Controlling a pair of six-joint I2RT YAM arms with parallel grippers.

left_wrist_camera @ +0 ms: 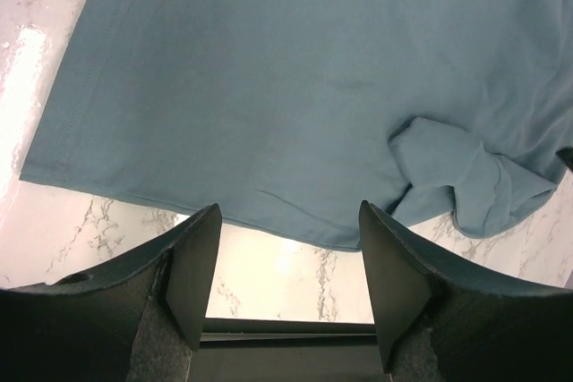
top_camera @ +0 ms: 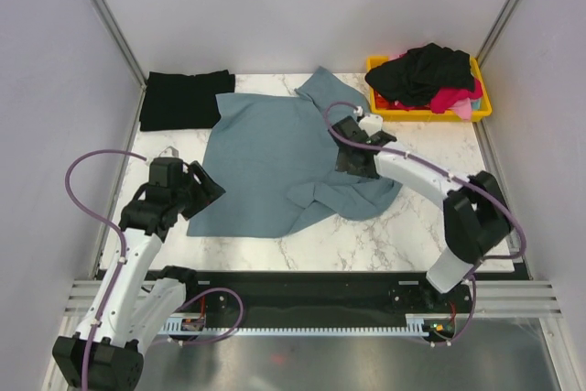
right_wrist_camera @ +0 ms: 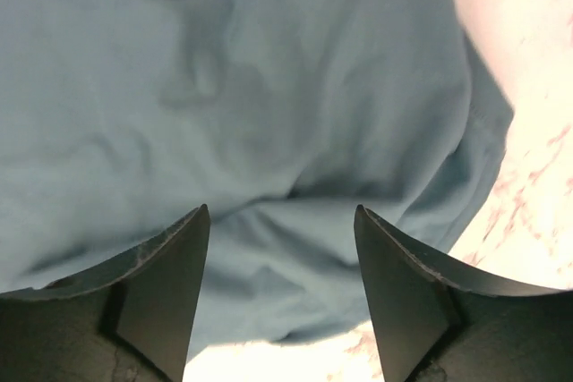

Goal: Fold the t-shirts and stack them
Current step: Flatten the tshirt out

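Left gripper [left_wrist_camera: 289,221] and right gripper [right_wrist_camera: 282,221], both spread, hover by the limp, light slate blue-grey cotton t-shirt [top_camera: 265,162]; it is probably best pinched at the near hem corners.

blue-grey shirt [top_camera: 265,162] lies spread on the table [top_camera: 385,235], near-right edge bunched; folded black shirt [top_camera: 183,100] far left; black and pink shirts [top_camera: 428,75] heaped far right.

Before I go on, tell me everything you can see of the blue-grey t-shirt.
The blue-grey t-shirt looks like soft cotton with a stitched hem. It lies mostly flat on the marble table, one sleeve pointing toward the far edge, while its near-right part is bunched and folded over itself. The left gripper stands open at its near-left edge, and the right gripper is open over its right side. Neither holds any cloth.
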